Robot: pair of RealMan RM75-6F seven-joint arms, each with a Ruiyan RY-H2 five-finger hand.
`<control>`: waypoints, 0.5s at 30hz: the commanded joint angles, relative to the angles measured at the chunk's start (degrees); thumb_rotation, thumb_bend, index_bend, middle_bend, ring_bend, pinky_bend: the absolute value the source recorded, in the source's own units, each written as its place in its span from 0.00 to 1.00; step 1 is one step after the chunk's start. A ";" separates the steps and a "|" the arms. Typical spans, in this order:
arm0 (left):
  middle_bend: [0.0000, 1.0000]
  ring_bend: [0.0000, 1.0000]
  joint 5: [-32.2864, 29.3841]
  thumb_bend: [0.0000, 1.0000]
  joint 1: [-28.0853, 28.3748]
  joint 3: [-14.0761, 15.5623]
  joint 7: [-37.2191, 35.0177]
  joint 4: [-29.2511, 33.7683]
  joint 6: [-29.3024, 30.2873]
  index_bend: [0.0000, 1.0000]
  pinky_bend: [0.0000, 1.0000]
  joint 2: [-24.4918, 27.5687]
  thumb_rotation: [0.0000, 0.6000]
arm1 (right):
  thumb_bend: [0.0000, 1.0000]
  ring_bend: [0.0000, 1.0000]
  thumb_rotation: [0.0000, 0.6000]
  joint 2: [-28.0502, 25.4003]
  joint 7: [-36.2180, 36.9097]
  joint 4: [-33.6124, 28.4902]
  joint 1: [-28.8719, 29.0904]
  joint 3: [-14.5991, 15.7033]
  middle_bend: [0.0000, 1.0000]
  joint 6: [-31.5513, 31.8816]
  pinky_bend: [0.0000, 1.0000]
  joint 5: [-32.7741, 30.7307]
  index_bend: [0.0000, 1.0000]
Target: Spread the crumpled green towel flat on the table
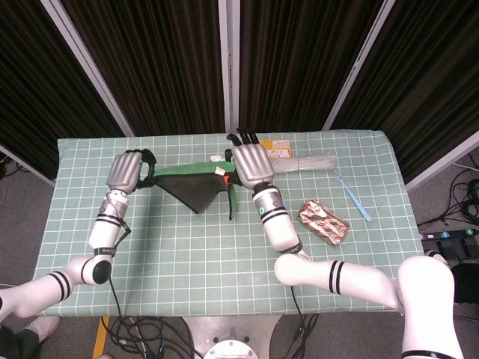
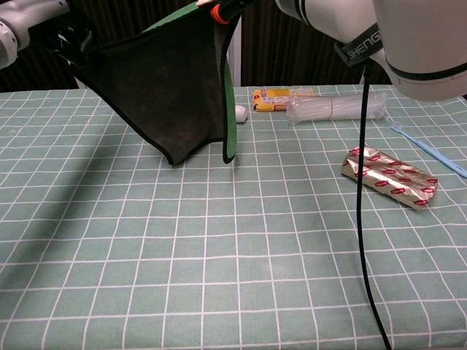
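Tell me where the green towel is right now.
In the head view, the green towel hangs stretched between the left hand and right hand above the table's rear-centre area, left of the yellow box.
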State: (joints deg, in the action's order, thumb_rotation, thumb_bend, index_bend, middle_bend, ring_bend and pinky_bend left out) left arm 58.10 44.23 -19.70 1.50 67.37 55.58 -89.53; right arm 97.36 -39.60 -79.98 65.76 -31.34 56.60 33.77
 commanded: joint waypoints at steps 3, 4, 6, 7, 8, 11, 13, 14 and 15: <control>0.54 0.40 3.29 0.42 1.71 -1.48 -1.42 -9.02 5.22 0.83 0.35 -4.19 1.00 | 0.49 0.00 0.71 -1.65 9.99 6.19 -0.18 -0.04 0.16 -6.06 0.00 5.97 0.64; 0.54 0.40 3.77 0.42 1.52 -1.12 -1.89 -9.50 5.35 0.83 0.35 -4.44 1.00 | 0.49 0.00 0.71 -1.72 11.17 7.00 -0.32 0.27 0.16 -6.71 0.00 6.58 0.64; 0.54 0.40 4.51 0.42 0.72 -0.07 -3.10 -9.27 5.03 0.83 0.35 -4.60 1.00 | 0.49 0.00 0.71 -1.81 12.94 8.70 -0.49 1.80 0.16 -8.70 0.00 7.93 0.64; 0.54 0.40 5.09 0.42 0.26 0.57 -3.38 -9.09 5.24 0.83 0.35 -4.68 1.00 | 0.49 0.00 0.71 -1.81 13.78 9.21 -0.61 2.57 0.16 -9.78 0.00 8.49 0.63; 0.53 0.40 6.15 0.42 -0.41 1.70 -3.55 -8.98 5.75 0.83 0.34 -4.88 1.00 | 0.49 0.00 0.71 -1.96 14.70 9.69 -0.76 3.84 0.16 -11.61 0.00 9.32 0.63; 0.53 0.40 9.22 0.42 -2.40 4.78 -4.02 -8.51 7.74 0.83 0.34 -5.50 1.00 | 0.49 0.00 0.71 -2.51 17.20 10.14 -1.29 6.75 0.16 -15.32 0.00 12.28 0.62; 0.53 0.40 11.34 0.42 -3.61 6.75 -4.14 -8.26 9.10 0.83 0.34 -5.67 1.00 | 0.49 0.00 0.71 -2.89 19.49 9.75 -1.86 7.92 0.16 -16.82 0.00 14.54 0.62; 0.53 0.40 12.88 0.42 -4.47 8.17 -4.11 -8.00 10.03 0.83 0.35 -5.59 1.00 | 0.49 0.00 0.71 -3.19 21.44 9.18 -2.38 8.42 0.16 -17.63 0.00 16.08 0.62; 0.53 0.40 13.97 0.42 -5.10 9.18 -4.07 -7.77 10.71 0.83 0.35 -5.46 1.00 | 0.49 0.00 0.70 -3.40 23.06 8.67 -2.84 8.73 0.16 -18.06 0.00 17.36 0.62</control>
State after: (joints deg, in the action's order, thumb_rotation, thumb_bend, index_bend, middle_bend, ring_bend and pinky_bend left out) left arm 69.75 40.82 -12.77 -2.36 59.01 64.50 -94.83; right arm 94.71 -20.01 -70.68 64.06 -24.31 40.61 48.02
